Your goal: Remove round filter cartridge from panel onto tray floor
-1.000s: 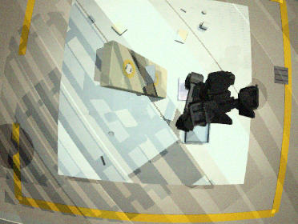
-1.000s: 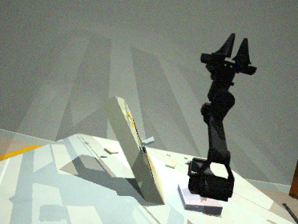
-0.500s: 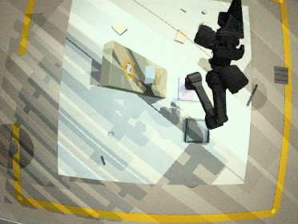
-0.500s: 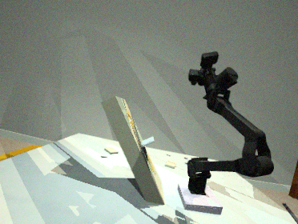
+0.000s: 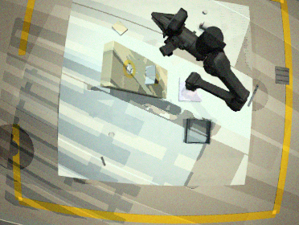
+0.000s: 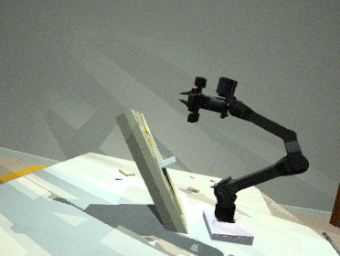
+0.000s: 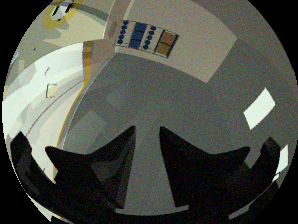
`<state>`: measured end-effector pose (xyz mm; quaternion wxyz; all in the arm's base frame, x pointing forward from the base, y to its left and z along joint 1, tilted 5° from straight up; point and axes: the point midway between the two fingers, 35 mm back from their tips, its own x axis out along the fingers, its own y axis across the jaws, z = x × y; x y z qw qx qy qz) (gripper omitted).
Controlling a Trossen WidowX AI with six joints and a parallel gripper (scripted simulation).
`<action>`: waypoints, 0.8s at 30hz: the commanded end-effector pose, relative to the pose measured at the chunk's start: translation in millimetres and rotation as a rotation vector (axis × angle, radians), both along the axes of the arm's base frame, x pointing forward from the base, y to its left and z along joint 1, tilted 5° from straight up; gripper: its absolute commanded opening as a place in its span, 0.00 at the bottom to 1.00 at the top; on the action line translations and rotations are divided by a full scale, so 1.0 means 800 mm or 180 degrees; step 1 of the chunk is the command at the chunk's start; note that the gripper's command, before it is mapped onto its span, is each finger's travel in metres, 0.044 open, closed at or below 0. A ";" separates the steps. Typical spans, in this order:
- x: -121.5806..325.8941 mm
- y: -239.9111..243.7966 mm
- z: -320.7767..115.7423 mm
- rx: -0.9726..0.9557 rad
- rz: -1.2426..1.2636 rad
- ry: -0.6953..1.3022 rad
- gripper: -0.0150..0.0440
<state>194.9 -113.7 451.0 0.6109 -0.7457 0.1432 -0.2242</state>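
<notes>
I have the gripper (image 5: 154, 15) (image 6: 180, 96) (image 7: 148, 129) raised in the air, its fingers partly apart with nothing between them. From above, it sits at the far side, right of the cartridge (image 5: 129, 68) (image 7: 62, 11), which is in the right part of the tilted panel (image 5: 109, 74) (image 6: 146, 169) (image 7: 82, 31). The tray (image 5: 186, 130) lies nearer, to the panel's right.

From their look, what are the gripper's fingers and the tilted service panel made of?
The fingers seem to be matt black plastic or coated metal; they are dark with only dull shading, so either is possible. The service panel looks like painted board or sheet metal, beige and mostly matt: its colour is plain and no grain shows, but the core material I cannot tell.
</notes>
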 end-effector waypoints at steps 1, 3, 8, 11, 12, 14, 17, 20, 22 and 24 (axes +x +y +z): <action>0.044 0.049 -0.060 0.0794 0.0733 0.0601 0.45; 0.055 0.075 -0.090 0.1126 0.1006 0.0938 0.45; 0.056 0.138 -0.151 0.1764 0.1467 0.1762 0.45; 0.055 0.140 -0.153 0.1785 0.1481 0.1796 0.45; 0.055 0.140 -0.153 0.1785 0.1481 0.1796 0.45; 0.055 0.140 -0.153 0.1785 0.1481 0.1796 0.45; 0.055 0.140 -0.153 0.1785 0.1481 0.1796 0.45; 0.055 0.140 -0.153 0.1785 0.1481 0.1796 0.45; 0.057 0.141 -0.154 0.1785 0.1481 0.1795 0.45; 0.061 0.141 -0.156 0.1785 0.1481 0.1795 0.45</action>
